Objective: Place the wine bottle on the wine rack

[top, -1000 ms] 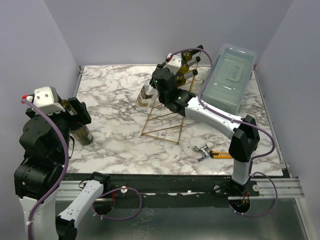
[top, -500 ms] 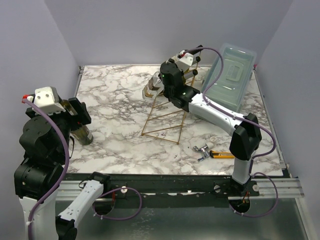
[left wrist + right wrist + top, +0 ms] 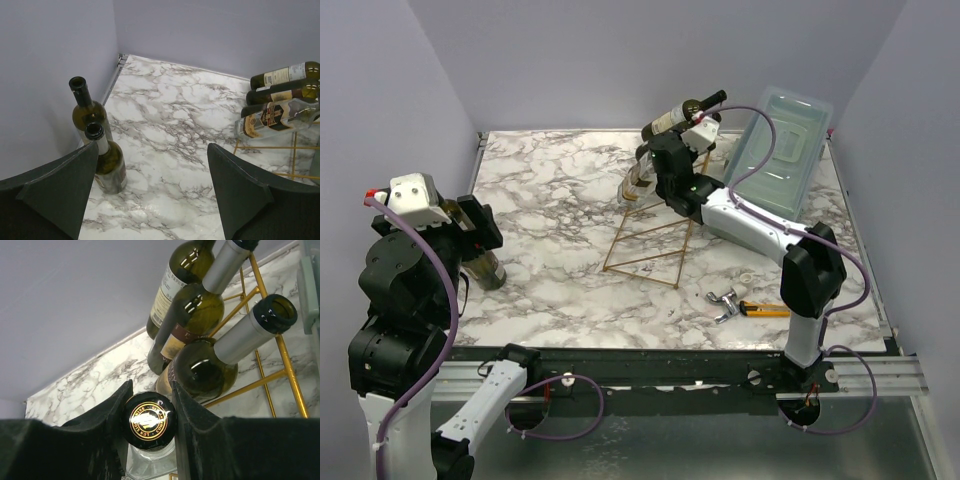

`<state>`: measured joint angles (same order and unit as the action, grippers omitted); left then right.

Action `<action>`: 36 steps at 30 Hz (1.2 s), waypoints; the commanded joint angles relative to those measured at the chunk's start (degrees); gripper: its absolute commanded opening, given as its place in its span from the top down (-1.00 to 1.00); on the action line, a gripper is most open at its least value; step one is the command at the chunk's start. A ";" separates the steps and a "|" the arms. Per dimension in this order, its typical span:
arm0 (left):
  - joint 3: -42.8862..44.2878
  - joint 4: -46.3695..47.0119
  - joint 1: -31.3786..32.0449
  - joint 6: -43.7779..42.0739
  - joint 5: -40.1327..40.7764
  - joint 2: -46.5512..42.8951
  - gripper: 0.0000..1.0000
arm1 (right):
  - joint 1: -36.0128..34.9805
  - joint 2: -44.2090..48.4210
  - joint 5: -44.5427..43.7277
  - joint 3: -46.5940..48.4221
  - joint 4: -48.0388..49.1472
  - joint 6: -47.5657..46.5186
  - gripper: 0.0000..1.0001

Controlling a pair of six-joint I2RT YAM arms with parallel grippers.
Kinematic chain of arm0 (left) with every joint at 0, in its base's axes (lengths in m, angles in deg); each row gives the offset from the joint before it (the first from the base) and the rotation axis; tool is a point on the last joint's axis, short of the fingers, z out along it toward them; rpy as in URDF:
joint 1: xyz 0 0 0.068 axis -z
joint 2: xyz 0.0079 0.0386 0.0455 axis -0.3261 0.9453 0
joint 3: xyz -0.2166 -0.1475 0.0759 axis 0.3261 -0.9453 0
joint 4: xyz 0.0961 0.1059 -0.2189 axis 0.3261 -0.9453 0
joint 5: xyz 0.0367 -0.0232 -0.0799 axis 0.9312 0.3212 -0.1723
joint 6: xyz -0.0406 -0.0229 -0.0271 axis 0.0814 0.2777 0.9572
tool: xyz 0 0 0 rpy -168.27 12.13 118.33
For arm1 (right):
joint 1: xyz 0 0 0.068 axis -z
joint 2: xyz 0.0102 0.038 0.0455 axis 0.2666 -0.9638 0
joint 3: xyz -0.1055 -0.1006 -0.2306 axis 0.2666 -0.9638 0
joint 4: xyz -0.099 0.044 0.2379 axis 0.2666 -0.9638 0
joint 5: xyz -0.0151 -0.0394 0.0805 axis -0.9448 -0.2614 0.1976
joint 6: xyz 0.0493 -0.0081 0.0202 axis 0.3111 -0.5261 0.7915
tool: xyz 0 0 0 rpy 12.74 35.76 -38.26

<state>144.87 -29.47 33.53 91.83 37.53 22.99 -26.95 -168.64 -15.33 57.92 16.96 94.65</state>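
Observation:
The gold wire wine rack [image 3: 655,225] stands mid-table, slanted, with three dark bottles [image 3: 680,113] lying on its upper rungs. My right gripper [image 3: 657,160] is at the rack's upper left. It is shut on the black cap [image 3: 149,426] of a clear glass bottle [image 3: 638,180], held tilted just beside the racked bottles [image 3: 200,370]. The clear bottle also shows in the left wrist view [image 3: 272,117], next to the rack [image 3: 295,147]. My left gripper [image 3: 150,190] is open and empty, above two green bottles [image 3: 107,162] standing at the left wall.
A pale blue-grey plastic box [image 3: 782,150] lies at the back right, close to the right of the rack. A metal tool [image 3: 723,300] and a yellow utility knife [image 3: 760,309] lie at the front right. The walls close in on the left and back.
My right gripper has carried the clear bottle right and slightly down, from the rack's left side to its upper rungs. The left arm has not moved.

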 commanded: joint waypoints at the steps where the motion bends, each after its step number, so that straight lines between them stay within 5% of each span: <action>1: -0.03 -0.22 0.22 -0.25 -0.94 0.41 -0.82 | 1.41 2.49 -2.77 0.57 4.55 7.20 0.98; 21: -0.72 -0.19 0.20 0.81 -1.57 0.39 -0.82 | 1.75 2.10 -2.73 -4.17 -5.72 22.56 0.98; 36: -0.98 -0.28 0.22 2.03 -2.70 0.21 -0.82 | 1.75 4.75 -1.84 -8.42 -5.29 19.83 0.21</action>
<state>144.41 -29.51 33.53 93.12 36.59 23.21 -24.92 -166.19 -17.43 50.71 9.44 114.52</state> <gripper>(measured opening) 0.909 0.373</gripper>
